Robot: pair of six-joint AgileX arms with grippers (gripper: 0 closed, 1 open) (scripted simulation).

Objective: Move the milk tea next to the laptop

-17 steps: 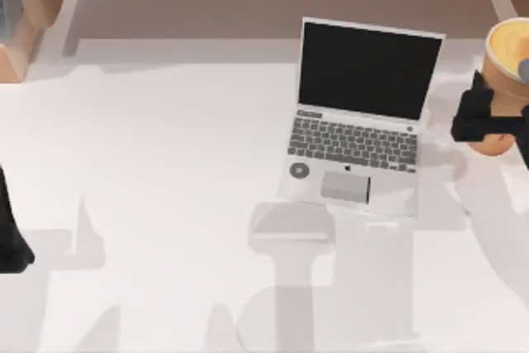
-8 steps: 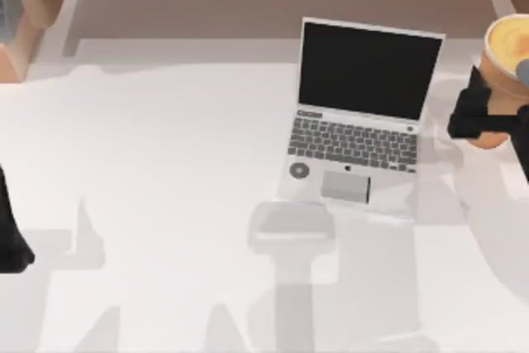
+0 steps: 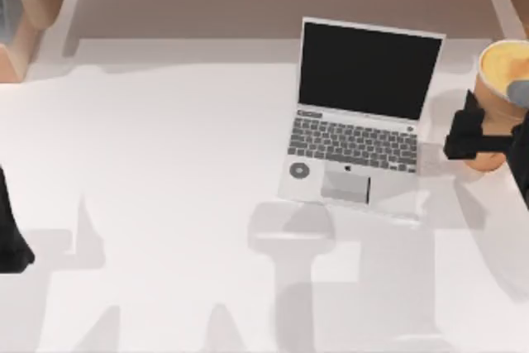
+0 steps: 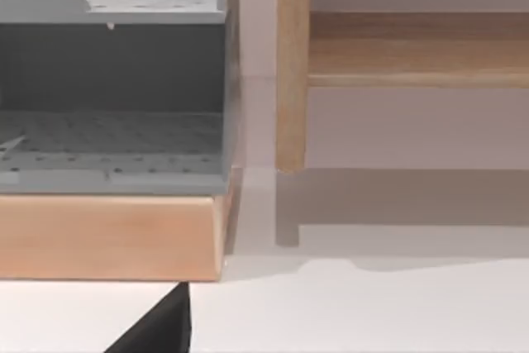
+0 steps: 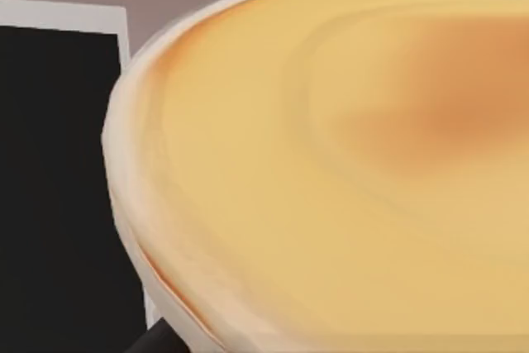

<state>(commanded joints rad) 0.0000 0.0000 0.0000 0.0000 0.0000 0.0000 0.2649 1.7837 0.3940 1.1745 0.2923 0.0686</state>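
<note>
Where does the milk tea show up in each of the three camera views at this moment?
Top view: the milk tea sits at the table's right edge, right of the laptop, with the right gripper at its side.
Left wrist view: a wooden shelf and a table leg.
Right wrist view: its yellow-orange top is seen close up.
Shared landmark: the laptop's black screen.

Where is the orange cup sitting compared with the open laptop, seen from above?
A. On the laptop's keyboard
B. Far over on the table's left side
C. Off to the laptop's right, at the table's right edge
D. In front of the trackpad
C: in the top view the milk tea is right of the laptop, with the right gripper at it.
</note>
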